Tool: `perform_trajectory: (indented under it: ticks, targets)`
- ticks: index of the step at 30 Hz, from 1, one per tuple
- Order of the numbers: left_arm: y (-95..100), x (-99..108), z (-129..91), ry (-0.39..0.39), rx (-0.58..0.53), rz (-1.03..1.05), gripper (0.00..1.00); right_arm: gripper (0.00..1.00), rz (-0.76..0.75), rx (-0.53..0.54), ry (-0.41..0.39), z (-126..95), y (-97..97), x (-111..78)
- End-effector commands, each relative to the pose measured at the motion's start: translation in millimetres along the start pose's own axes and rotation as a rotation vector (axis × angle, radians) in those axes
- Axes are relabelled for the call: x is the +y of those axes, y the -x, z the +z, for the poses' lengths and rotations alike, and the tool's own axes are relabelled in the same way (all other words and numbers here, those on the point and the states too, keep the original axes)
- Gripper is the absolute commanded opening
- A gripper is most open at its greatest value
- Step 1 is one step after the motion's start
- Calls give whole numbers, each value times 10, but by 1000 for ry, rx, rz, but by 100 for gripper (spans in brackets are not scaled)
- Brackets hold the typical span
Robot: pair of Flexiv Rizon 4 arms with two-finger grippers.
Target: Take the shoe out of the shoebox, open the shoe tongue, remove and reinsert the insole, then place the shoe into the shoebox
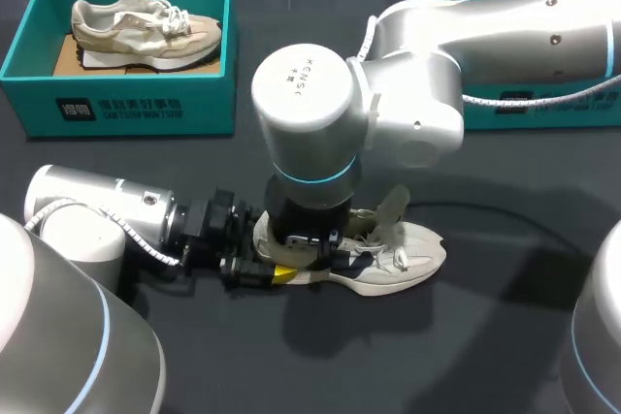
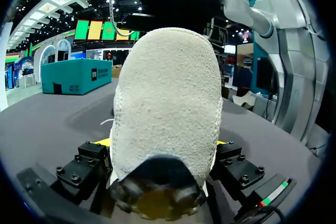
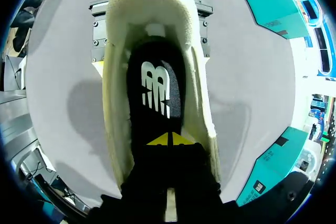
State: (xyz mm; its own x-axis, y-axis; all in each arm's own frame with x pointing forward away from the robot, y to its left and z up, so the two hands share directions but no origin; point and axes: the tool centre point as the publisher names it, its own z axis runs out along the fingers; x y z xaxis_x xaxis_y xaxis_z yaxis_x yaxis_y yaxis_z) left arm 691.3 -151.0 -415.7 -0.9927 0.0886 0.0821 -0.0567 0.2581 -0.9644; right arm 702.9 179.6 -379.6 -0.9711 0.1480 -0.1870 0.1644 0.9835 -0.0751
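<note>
Shoe [image 1: 398,264] sits on its sole on the table [image 1: 505,336], lower middle of the head view. It looks light and soft-sided with a stiffer heel, so the heel is the sound place to hold it, and the left gripper [image 2: 164,145] is clamped there from both sides. Right gripper [image 3: 170,140] reaches down inside the opening, tips drawn together over the thin black insole [image 3: 157,93], which looks floppy and best pinched at an edge. Teal shoebox [image 1: 116,109] at upper left holds a beige shoe [image 1: 146,31]; the second teal box [image 1: 582,109], upper right, is mostly hidden.
</note>
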Motion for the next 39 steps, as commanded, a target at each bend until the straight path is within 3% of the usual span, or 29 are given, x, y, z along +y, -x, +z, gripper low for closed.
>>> perform_trajectory:
  ticks: [1,4,5,7,18,30,35,37,39]
  targets:
    - [4,14,1,0,-2,0,0,0,-1,-6,35,5,9,-90]
    - [4,14,1,0,-2,0,0,0,0,-8,39,14,37,-101]
    - [4,14,1,0,-2,0,0,12,1,-9,39,22,46,-103]
    - [4,14,1,0,-2,0,0,16,2,-6,42,54,62,-108]
    - [4,14,1,0,-2,0,0,30,12,30,37,219,146,-92]
    - [4,14,1,0,-2,0,0,33,4,149,25,449,-35,-34]
    - [4,14,1,0,-2,0,0,29,16,208,23,545,-138,-65]
    - [4,14,1,0,-2,0,0,21,20,224,25,565,-179,-75]
    - [4,14,1,0,-2,0,0,5,22,236,21,583,-219,-78]
